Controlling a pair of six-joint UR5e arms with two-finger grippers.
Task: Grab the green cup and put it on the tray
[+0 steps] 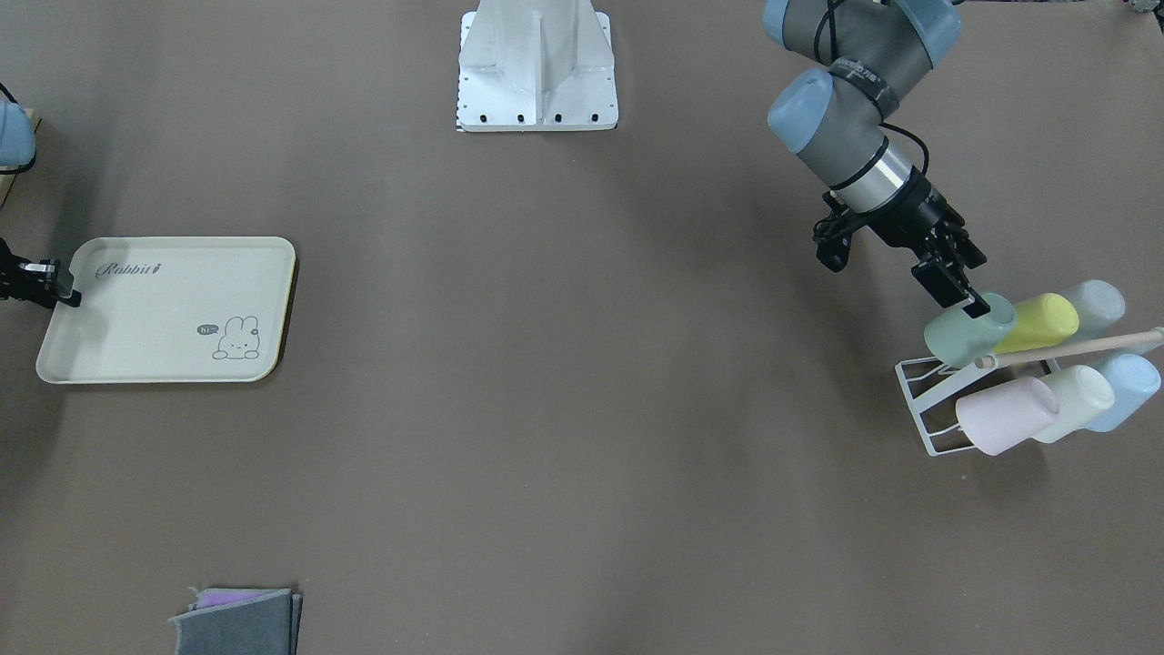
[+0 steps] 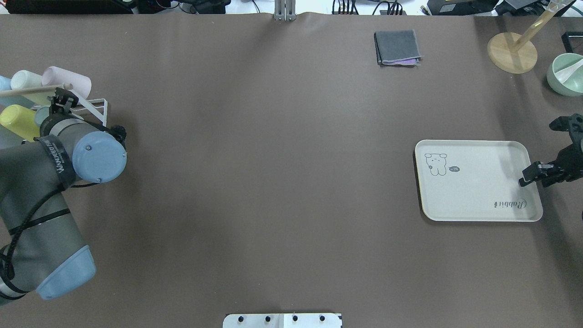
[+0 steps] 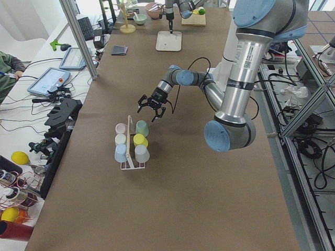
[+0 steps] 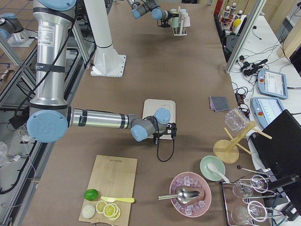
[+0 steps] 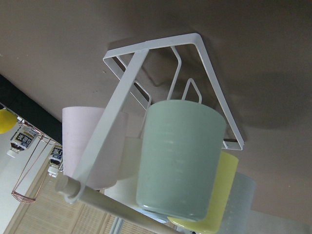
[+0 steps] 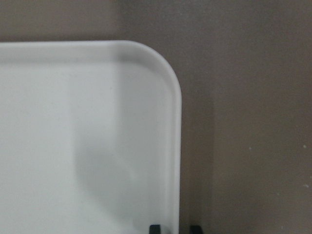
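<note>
The green cup lies tilted on the near peg of a white wire rack, first in its row. It is in the middle of the left wrist view. My left gripper is open right at the cup, with one finger over its upper side, and no fingers show in the wrist view. The cream tray with the bunny drawing lies flat and empty. My right gripper is closing on the tray's rim, with one fingertip on each side of it.
Yellow, pink, cream-green, light blue and grey-blue cups hang on the same rack. A folded grey cloth, a wooden stand and a mint bowl sit at the table's far side.
</note>
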